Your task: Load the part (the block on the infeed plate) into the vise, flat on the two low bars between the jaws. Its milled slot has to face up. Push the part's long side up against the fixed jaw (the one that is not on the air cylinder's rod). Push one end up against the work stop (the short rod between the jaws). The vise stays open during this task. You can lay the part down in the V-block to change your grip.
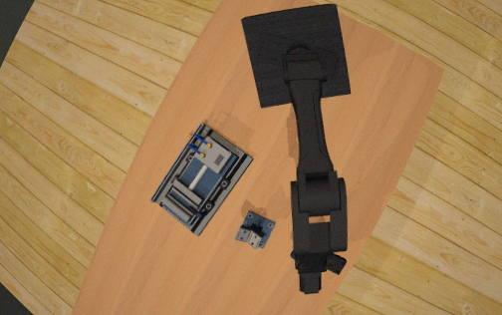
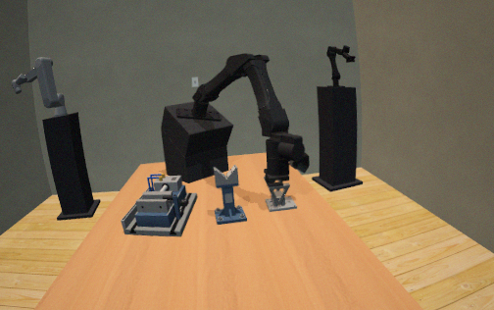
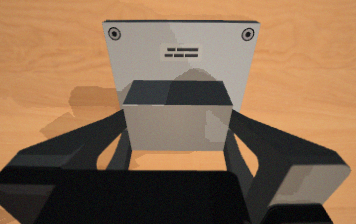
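Note:
The part (image 3: 177, 127) is a block with a pale face and a dark face towards the wrist camera; its slot is not visible. My gripper (image 2: 279, 194) (image 3: 177, 112) is shut on it, one finger against each end, low over the infeed plate (image 2: 271, 206) (image 3: 145, 62). In the top view the arm hides plate and part. The vise (image 1: 244, 164) (image 2: 188, 208) stands open; its fixed jaw (image 1: 174, 205) (image 2: 152, 206) is at the end away from the air cylinder (image 1: 219, 158). The V-block (image 1: 255, 238) (image 2: 226, 178) has nothing in it.
The V-block's blue post (image 2: 228, 197) stands between the vise and the infeed plate. Blue hoses (image 1: 194, 148) (image 2: 156, 176) rise at the cylinder end of the vise. The arm's black base stand (image 1: 269, 75) (image 2: 188, 147) is at the back of the table.

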Controlling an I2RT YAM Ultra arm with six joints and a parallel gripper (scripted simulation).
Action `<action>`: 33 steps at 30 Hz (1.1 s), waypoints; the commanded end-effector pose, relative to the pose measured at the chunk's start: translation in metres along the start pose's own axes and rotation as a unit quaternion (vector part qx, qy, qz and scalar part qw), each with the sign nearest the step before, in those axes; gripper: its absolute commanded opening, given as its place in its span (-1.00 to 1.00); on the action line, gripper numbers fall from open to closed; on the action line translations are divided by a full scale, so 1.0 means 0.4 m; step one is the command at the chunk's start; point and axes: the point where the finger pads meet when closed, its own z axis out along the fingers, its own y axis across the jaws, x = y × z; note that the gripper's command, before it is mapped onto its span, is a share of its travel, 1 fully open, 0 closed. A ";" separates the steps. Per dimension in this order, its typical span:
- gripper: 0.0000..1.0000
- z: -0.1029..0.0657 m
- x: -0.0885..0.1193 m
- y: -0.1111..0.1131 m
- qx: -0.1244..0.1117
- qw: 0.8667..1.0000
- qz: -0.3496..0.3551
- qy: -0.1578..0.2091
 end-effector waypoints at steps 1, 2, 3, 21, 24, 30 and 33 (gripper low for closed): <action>-1.00 -0.046 -0.034 -0.031 0.015 1.000 -0.001 -0.015; -1.00 -0.045 -0.029 -0.024 0.012 1.000 0.000 -0.013; -1.00 -0.043 -0.024 -0.017 0.008 1.000 0.000 -0.011; -1.00 -0.109 0.001 -0.005 0.003 1.000 0.002 -0.003; -1.00 -0.137 -0.002 -0.016 0.007 1.000 0.002 -0.006; -1.00 -0.169 0.000 -0.010 0.005 1.000 0.002 -0.005; -1.00 -0.193 0.004 -0.003 0.002 1.000 0.002 -0.004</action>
